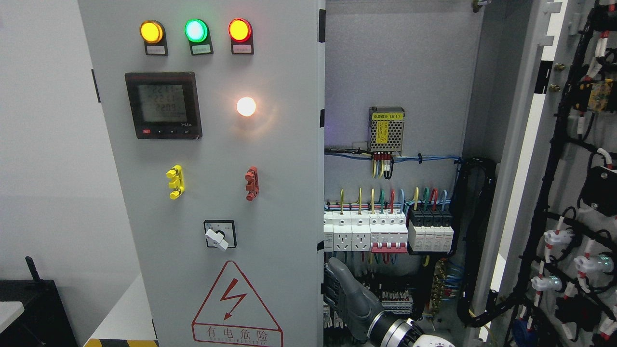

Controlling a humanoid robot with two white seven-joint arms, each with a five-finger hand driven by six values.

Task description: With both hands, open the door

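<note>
1. Head view, progress: the cabinet has two doors. The right door (569, 193) is swung wide open at the picture's right, its inner face with black cable looms and small white parts turned toward the camera. That half looks done.
2. The left door (217, 168) stands shut or nearly so, its front face toward the camera and its right edge against the opening. I judge this half is what remains.
3. One hand (344, 294) shows at the bottom, its arm coming in from the lower right, so it is the right hand. Its grey fingers (332, 289) reach up to the left door's free edge and seem hooked behind it; whether they truly grip it I cannot tell. The left hand is out of view.
4. Surface: the left door carries three lit lamps (195, 30), a meter (163, 105), a white lamp, yellow and red clips, a rotary switch (219, 234) and a warning triangle (236, 303).
5. Inside: breakers (385, 229), coloured wires and a power supply (386, 124) on the back panel.
6. Room: a white wall (43, 144) at left, with a dark object low in the corner.
</note>
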